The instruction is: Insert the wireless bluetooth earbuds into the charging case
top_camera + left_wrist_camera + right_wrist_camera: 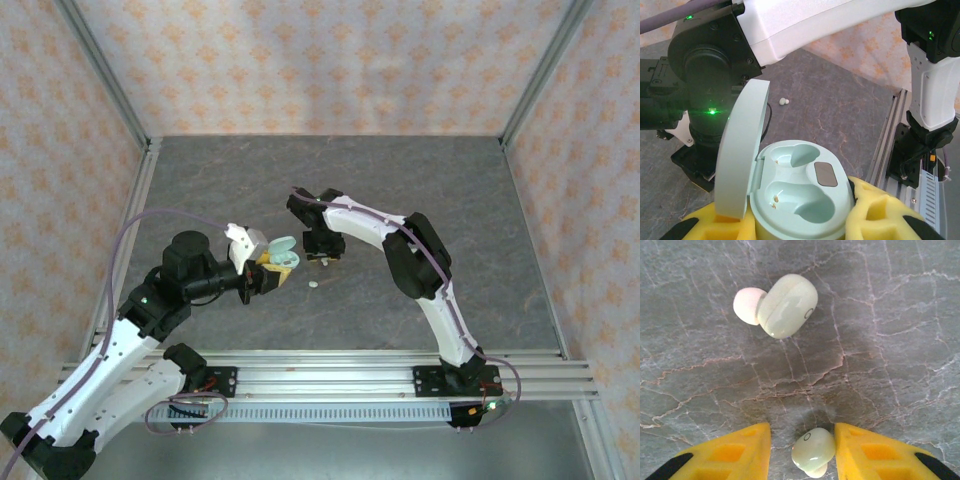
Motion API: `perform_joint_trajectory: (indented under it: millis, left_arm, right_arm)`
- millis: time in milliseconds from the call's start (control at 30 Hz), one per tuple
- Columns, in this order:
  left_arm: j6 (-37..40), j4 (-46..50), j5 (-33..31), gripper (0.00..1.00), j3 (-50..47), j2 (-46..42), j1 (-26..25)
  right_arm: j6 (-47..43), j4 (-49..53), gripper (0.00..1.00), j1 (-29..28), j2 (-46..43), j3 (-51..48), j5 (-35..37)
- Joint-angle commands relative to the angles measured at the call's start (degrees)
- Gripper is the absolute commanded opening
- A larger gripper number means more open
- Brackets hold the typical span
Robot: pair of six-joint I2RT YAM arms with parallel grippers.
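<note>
The mint charging case [805, 195] stands open, lid [742, 150] raised on the left, both wells empty. My left gripper [799, 222] is shut on the case's body with its yellow fingers [875, 210]; from above, the gripper [268, 270] holds the case [284, 252] just left of my right gripper [321, 259]. My right gripper [801, 445] is open and low over the table, with one pale-mint earbud [813, 450] between its fingers, touching the right finger [865, 450] and apart from the left. A second earbud [785, 305] lies on the table ahead of it.
One earbud [313, 284] lies on the grey marbled table [400, 190] just in front of both grippers, also seen as a small white earbud [784, 101] beyond the case. The right arm [930, 75] looms close. Patterned walls enclose the table; a metal rail [330, 372] runs along the near edge.
</note>
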State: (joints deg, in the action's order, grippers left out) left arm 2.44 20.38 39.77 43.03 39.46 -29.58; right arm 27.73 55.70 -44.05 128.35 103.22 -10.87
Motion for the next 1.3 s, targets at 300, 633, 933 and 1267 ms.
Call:
perform_joint_trajectory:
  millis: [300,633,933,1267]
  left_arm:
    - [1.26,1.27,-1.45,0.00,1.01,-1.54,0.36]
    - [1.49,2.12,-1.55,0.00,1.24,-2.11,0.36]
    - [1.30,2.21,-1.62,0.00,1.02,-2.90,0.47]
    - [0.82,1.86,-1.16,0.00,1.27,-3.08,0.35]
  right_arm:
    - [-0.76,3.36,0.35,-0.59,-1.84,2.75,2.66]
    - [-1.32,5.27,0.29,-1.43,-0.49,3.63,3.21]
    - [-2.13,4.96,0.25,-1.74,-0.39,1.99,4.24]
    - [-3.45,5.90,0.23,-1.67,1.67,4.65,5.71]
